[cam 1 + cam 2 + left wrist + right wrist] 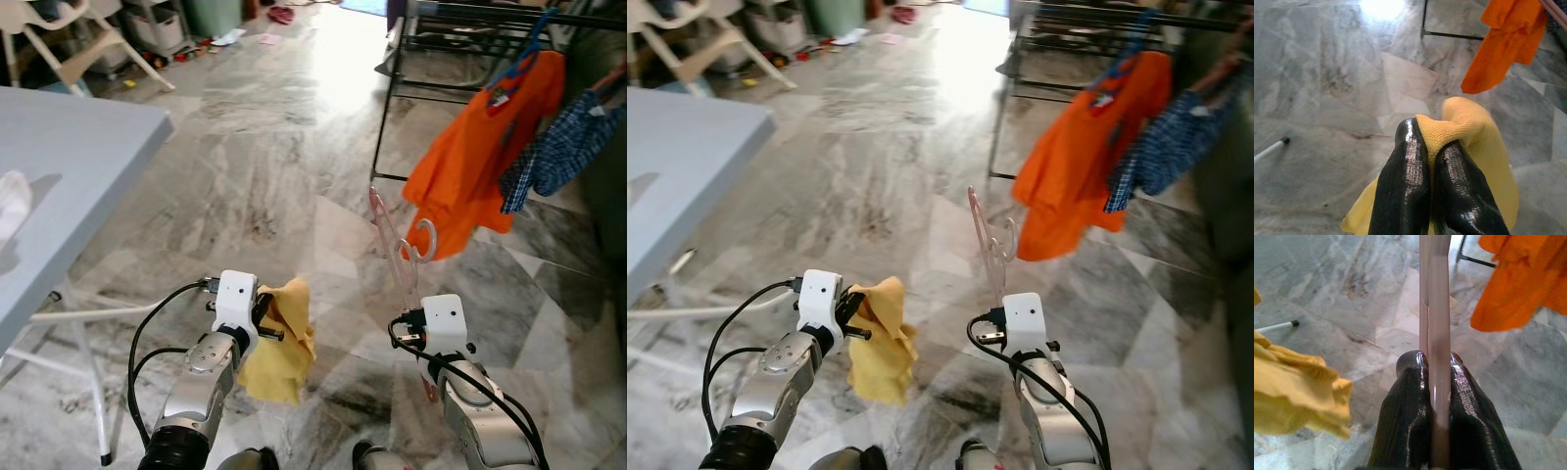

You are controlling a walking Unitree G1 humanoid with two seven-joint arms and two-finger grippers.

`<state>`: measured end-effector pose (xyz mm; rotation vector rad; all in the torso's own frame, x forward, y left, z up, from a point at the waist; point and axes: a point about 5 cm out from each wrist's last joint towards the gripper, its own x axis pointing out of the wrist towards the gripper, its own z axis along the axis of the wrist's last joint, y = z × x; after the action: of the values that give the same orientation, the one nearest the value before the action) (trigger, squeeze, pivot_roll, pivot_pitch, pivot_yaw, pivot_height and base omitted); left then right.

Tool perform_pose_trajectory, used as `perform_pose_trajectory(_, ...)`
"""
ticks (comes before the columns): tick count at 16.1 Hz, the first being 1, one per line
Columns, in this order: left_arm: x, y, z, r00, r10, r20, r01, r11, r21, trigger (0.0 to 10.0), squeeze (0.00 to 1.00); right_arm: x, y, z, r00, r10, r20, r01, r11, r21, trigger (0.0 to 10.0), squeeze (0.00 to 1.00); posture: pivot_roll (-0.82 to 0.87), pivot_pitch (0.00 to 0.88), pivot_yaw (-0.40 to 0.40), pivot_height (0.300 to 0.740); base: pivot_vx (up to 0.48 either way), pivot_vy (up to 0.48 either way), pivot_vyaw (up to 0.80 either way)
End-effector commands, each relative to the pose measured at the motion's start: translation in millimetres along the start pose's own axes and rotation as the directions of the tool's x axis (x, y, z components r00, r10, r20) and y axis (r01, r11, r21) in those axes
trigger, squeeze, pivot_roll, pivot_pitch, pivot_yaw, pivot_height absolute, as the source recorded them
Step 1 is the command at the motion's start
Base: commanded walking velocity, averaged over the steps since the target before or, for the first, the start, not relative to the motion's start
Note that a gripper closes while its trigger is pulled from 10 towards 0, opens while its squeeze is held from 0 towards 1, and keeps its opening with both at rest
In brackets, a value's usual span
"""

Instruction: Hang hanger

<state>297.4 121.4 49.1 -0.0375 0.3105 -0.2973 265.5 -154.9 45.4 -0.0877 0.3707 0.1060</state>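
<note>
Pink plastic, thin and pale, makes up the hanger (400,245), which is held upright over the marble floor (265,176) by the right gripper (423,328), hook uppermost, well short of the rack (460,20) where an orange shirt (480,147) already hangs. Seen from the left wrist, the left gripper (1432,147) is pinched on a yellow cloth (1484,161); a loose fold could be snagged by the hanger. Seen from the right wrist, the fingers (1408,396) are pressed on the hanger's slim bar, so it could be twisted or slipped when the hook is brought to the rail.
</note>
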Motion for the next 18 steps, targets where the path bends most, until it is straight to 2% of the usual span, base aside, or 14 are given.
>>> perform_pose_trajectory(1, 0.1, 0.7, 5.9, 1.000, -0.005, 0.019, 0.005, 1.000, 0.002, 10.0, 0.00, -1.6, 1.0, -5.1, 1.000, 0.000, -0.022, 0.001, 1.000, 0.014, 10.0, 0.00, -0.08, 0.136, 0.053, 0.740, 0.000, 0.000, -0.77)
perform_pose_trajectory(10, -1.5, -3.5, 3.0, 0.999, -0.032, 0.002, 0.032, 0.999, 0.004, 10.0, 0.00, -2.1, 0.2, -7.9, 0.999, 0.001, -0.042, 0.000, 1.000, 0.007, 10.0, 0.00, -0.08, 0.144, 0.050, 0.740, -0.221, 0.000, -0.77)
perform_pose_trajectory(18, -2.3, -4.5, 2.9, 0.999, -0.036, 0.004, 0.036, 0.999, 0.008, 10.0, 0.00, -2.2, 0.4, -8.7, 0.999, -0.002, -0.050, 0.002, 1.000, 0.000, 10.0, 0.00, -0.08, 0.147, 0.052, 0.740, -0.030, 0.000, -0.73)
